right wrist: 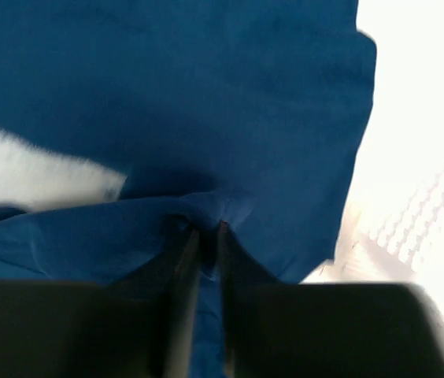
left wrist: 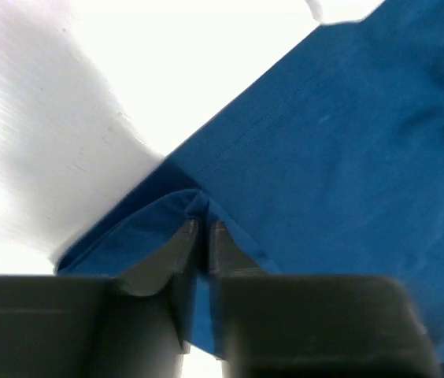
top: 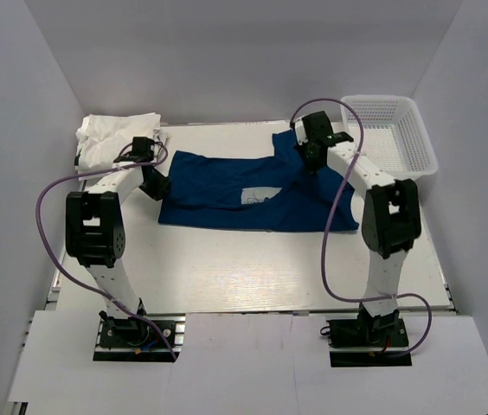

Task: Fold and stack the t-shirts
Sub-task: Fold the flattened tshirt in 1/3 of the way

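Navy shirt lies flat on the counter, first fold apparently laid. The left pincer and right pincer each pinch a cloth edge. Next: release cleanly, regrip for cross-fold.

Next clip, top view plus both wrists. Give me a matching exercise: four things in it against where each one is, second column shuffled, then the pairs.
Things:
1. blue t-shirt
2. white t-shirts
3. mesh basket
4. left gripper

Places:
A. far right corner of the table
B. pinching one end of the blue cloth
C. spread across the middle
D. heaped at the far left corner

Pairs: 1-C, 2-D, 3-A, 4-B
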Motion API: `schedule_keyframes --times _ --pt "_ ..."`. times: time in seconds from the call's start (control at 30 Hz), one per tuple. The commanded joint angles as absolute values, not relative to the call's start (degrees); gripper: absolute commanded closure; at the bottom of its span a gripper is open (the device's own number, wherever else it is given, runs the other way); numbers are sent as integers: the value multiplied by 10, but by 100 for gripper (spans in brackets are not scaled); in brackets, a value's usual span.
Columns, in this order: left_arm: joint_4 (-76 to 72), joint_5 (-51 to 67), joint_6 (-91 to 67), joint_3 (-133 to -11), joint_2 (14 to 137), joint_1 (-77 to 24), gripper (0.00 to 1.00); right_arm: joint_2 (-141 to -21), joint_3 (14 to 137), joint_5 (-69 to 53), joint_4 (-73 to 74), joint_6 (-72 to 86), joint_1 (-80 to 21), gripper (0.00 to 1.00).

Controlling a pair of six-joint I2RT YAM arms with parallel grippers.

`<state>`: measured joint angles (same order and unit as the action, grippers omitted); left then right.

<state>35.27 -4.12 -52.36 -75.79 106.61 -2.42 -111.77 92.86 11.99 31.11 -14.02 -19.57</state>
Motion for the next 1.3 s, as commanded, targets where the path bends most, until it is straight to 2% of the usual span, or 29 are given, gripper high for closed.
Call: schedule_keyframes --times 0.0,0.03,0.07,0.1,0.2,0.27,0.4,0.53,0.67,0.77,0.9,1.03,1.27 --pt "345 -57 -523 -776 1058 -21 53 -1164 999 116 348 -149 -189 77" --pt "351 -57 -523 -783 1058 -21 21 -1172 1011 115 358 -135 -189 63" --pt "351 -57 -523 -792 1058 -21 9 -1184 1037 114 367 -125 -189 36" --pt "359 -57 -523 -797 1058 -21 0 -1186 1041 106 370 -107 -189 10" --pt "383 -69 -523 -808 1049 -21 0 -1152 1041 86 372 -69 -188 10" --pt "393 -75 -523 -813 1022 -21 0 -1130 996 78 357 -48 -185 10" --pt "384 -84 -523 -764 957 -21 0 -1039 875 9 299 -4 -185 10" --pt "368 -77 -498 -710 909 -21 0 -1029 838 -54 298 18 -186 10" --pt "298 -13 -450 -684 904 -33 0 -1006 776 -26 276 71 -181 10" --pt "241 123 -439 -670 942 -33 0 -989 735 -44 251 103 -171 10" --pt "241 179 -433 -696 1028 -44 0 -992 712 -76 243 121 -160 10" --pt "266 147 -427 -710 1049 -51 0 -982 684 -66 238 130 -151 10" --pt "234 79 -449 -651 990 -62 0 -968 658 -67 231 124 -142 10"
